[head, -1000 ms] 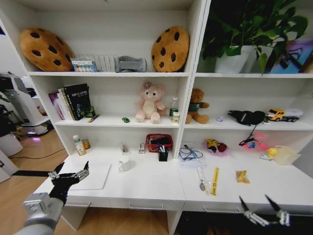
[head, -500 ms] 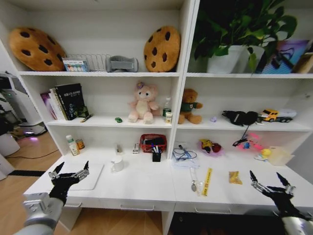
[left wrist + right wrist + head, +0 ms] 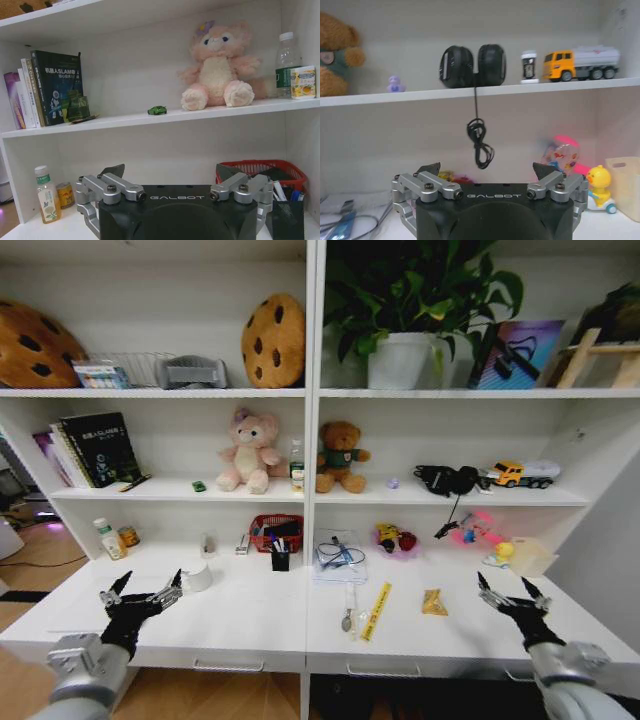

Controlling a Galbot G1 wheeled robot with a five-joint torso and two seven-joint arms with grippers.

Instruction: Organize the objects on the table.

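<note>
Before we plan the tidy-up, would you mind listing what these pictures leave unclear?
- Pen cup contents: head view, too small to count.
- Red basket: left wrist view, partly hidden behind the left claw.
- Items beside the yellow strip on the table: head view, too small to identify.
- Right claw: open, holds nothing.

The right gripper (image 3: 487, 172) is held spread open before black headphones (image 3: 472, 65) and a yellow toy truck (image 3: 581, 62).

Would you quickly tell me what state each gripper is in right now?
Left gripper: open, holding nothing, above the table's left end.
Right gripper: open, holding nothing, above the table's right end.
</note>
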